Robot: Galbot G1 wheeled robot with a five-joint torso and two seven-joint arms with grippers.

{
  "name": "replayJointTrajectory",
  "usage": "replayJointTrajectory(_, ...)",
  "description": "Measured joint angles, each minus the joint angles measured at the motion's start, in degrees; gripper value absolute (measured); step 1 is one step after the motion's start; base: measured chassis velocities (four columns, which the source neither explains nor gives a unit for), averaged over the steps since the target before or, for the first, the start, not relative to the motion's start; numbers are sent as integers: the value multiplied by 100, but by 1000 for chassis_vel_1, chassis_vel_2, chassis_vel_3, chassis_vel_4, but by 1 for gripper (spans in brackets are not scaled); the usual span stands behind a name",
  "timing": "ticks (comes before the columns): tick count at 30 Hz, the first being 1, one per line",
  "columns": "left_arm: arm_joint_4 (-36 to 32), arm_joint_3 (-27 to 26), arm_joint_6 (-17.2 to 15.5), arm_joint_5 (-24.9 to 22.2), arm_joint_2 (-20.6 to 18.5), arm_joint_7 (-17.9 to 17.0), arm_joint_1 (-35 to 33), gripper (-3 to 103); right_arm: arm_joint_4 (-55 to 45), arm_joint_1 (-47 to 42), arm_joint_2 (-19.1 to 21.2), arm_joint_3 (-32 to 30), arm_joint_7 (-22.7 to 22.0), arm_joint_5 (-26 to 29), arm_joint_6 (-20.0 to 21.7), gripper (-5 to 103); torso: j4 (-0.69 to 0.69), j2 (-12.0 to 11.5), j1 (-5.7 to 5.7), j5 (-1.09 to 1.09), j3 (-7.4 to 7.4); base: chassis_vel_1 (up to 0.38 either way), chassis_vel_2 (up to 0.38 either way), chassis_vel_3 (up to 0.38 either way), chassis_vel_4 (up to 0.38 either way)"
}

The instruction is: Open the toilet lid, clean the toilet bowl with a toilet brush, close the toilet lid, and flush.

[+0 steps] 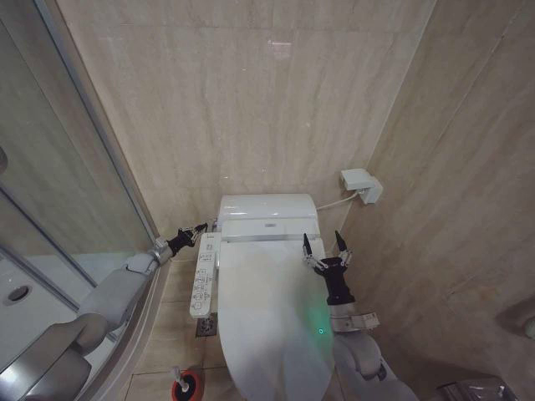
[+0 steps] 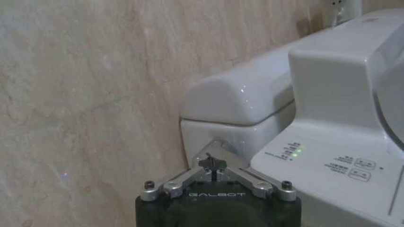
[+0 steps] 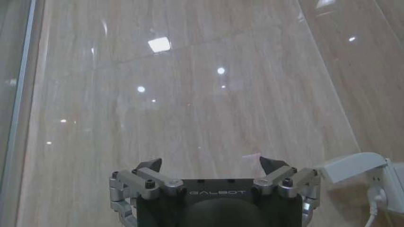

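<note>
The toilet brush (image 1: 185,385) is standing in its red holder on the floor by the toilet's front left corner. With the toilet lid (image 1: 272,309) lying closed over the toilet bowl, the flush looks like the step in hand. The left gripper (image 1: 199,228), fingers pressed together, is reaching to the tank's (image 1: 267,206) left rear corner, needing a firm push there. The right gripper (image 1: 326,246) is hovering spread, pointing up over the lid's right rear edge.

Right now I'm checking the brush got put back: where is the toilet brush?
In the head view the toilet brush stands in its red holder on the floor, left of the toilet lid, below the side control panel.
</note>
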State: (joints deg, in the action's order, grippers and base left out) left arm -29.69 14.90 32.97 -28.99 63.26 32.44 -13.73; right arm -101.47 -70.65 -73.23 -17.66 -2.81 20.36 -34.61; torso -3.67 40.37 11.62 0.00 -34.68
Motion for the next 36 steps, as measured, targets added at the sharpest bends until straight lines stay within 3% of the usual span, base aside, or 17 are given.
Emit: replayJointTrajectory(36,272,-37,2,94,251,-52,-12,0,48,-10,-1,9,-3,1,-39,100,0,0,0,0,-1,0,0,0,0)
